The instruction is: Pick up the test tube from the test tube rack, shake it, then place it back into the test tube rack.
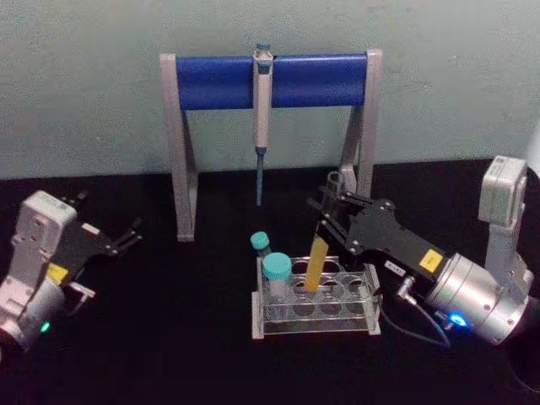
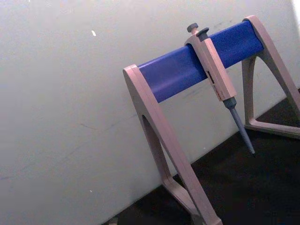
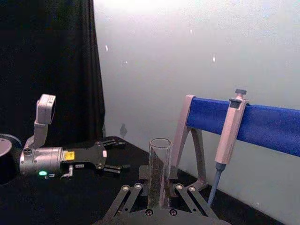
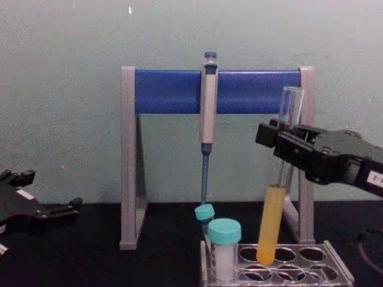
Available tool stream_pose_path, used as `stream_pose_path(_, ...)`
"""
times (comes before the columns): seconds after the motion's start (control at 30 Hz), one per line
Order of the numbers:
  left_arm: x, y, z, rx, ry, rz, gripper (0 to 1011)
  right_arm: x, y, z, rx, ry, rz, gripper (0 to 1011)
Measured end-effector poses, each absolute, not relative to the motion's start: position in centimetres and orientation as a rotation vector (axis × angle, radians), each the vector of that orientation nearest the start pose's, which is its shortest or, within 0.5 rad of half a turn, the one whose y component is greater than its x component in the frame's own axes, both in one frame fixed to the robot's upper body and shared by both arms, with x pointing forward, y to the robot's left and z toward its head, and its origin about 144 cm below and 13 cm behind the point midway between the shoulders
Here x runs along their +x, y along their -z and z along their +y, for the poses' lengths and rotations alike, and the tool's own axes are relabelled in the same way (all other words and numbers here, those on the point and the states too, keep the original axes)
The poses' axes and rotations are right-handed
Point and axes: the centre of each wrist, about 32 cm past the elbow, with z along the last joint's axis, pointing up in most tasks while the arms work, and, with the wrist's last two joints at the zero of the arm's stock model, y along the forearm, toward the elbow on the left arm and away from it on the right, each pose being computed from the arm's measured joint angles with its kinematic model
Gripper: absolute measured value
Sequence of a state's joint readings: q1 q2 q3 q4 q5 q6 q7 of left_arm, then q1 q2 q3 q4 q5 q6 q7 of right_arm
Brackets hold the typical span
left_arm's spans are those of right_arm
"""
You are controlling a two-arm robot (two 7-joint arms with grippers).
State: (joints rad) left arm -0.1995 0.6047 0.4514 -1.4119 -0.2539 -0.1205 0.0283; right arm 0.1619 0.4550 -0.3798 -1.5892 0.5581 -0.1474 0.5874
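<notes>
The right end effector (image 1: 327,209) is gripping the test tube (image 1: 316,261) by its clear upper part. The tube is leaning a bit, with its yellow bottom sitting right at a far-row hole of the test tube rack (image 1: 314,326). The left end effector (image 1: 128,236) is idling at the left of the tabletop (image 1: 169,337), fingers spread wide, gripping nothing.

place: lab | cues: pipette (image 1: 262,110) on stand (image 1: 181,152), test tube rack (image 1: 316,326), capped tubes (image 1: 277,268)

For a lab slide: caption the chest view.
Right gripper holds the yellow-filled test tube, bottom just above the test tube rack; left gripper parked open.
</notes>
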Motion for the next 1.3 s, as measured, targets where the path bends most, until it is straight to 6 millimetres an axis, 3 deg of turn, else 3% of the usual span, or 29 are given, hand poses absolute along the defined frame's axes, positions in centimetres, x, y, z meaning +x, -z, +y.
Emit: stream_pose_path(1.3, 48.9, -114.0, 31.0, 0.305, -1.248, -0.285, 1001, 49.3, -115.2, -23.4, 0.076, 0.655, -0.048, 235)
